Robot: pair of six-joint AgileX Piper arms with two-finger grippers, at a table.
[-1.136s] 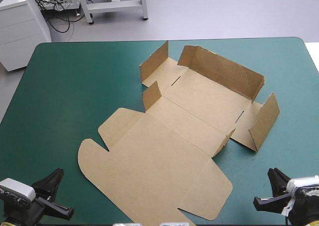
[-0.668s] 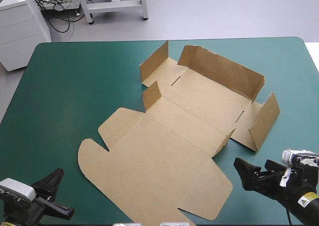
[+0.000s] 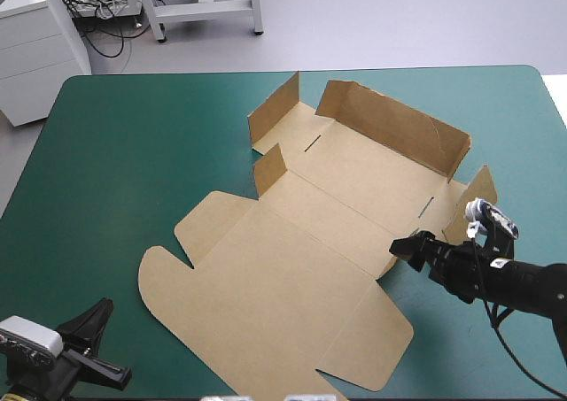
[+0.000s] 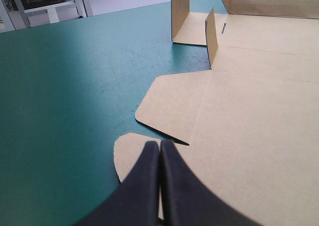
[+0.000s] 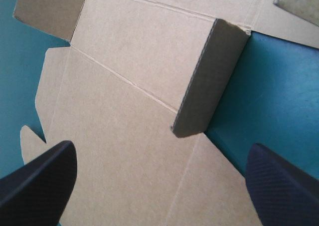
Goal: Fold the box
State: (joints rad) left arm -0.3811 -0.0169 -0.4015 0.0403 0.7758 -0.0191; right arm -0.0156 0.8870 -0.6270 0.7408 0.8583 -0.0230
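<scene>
Nearest to me, my left gripper (image 4: 159, 144) is held still above the table's near left corner. Its black fingers are pressed together into one point and hold nothing. Their tip is off to the left of the rounded near corner of the box (image 3: 292, 268), and it does not touch the board.

My right gripper (image 5: 160, 145) is out over the near right part of the box with its fingers spread wide and nothing between them. It hovers where the lid panel (image 3: 266, 312) meets the tray floor, just beside the small upright flap (image 5: 209, 81) at that crease's right end. It seems to be above the board, not on it.

The box lies slantwise across the middle of the teal-green cover (image 3: 133, 153). The lid panel reaches toward me, quite flat, with its rounded tabs spread out on both sides.

Beyond the crease, the tray floor also lies flat. A matching small flap (image 3: 270, 169) stands at the crease's left end. Farther on, the left side flap (image 3: 273, 109) and the right side flap (image 3: 469, 211) are raised. They lean loosely, and I see nothing tucked into the floor's slots. At the far side, the back wall (image 3: 394, 131) stands up with its ends bent inward.

As I judge it, the folding is only begun. The walls are lifted but not locked, no front wall is formed along the crease, and the lid is untouched. Squaring and tucking the walls remains, and the flap beside my open right fingers looks like the next thing to take.
</scene>
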